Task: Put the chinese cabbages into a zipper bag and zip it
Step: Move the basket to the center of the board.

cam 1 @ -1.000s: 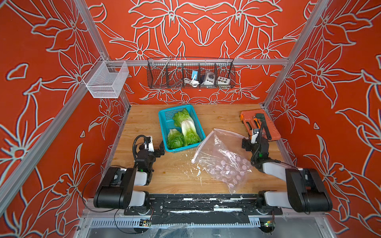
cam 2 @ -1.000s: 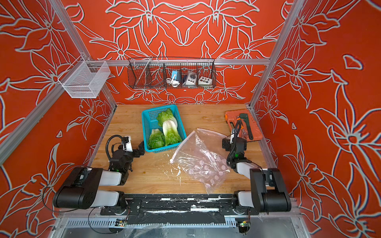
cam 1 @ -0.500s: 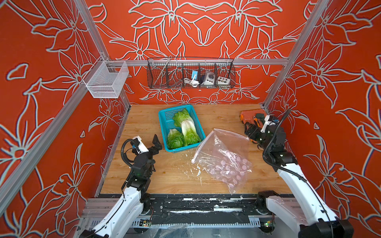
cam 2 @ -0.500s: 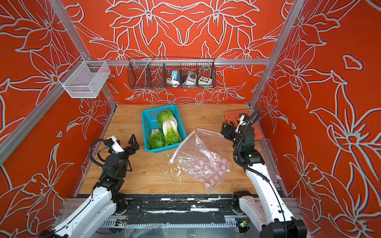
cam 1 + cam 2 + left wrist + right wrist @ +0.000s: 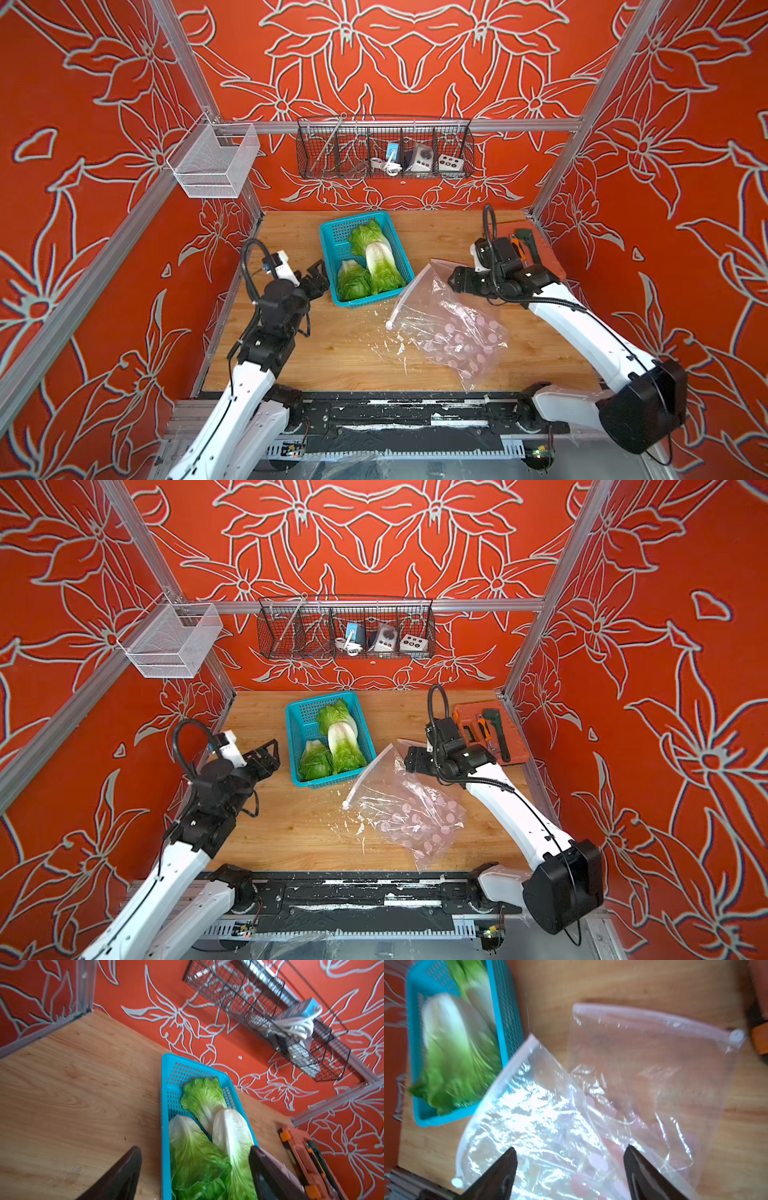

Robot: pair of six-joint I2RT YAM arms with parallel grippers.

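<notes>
Chinese cabbages: three, in blue basket, far-centre of bench, long axes running far edge to near. Left gripper, jaws apart, empty, just beside basket, nearer. Right gripper, jaws apart, over zipper bag.

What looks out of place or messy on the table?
Small white flecks are scattered on the wooden table near the blue basket, like scraps. The zipper bag lies crumpled and slanted, and the right wrist view shows a second clear bag that seems to lie partly under it. Nothing else stands out.
</notes>
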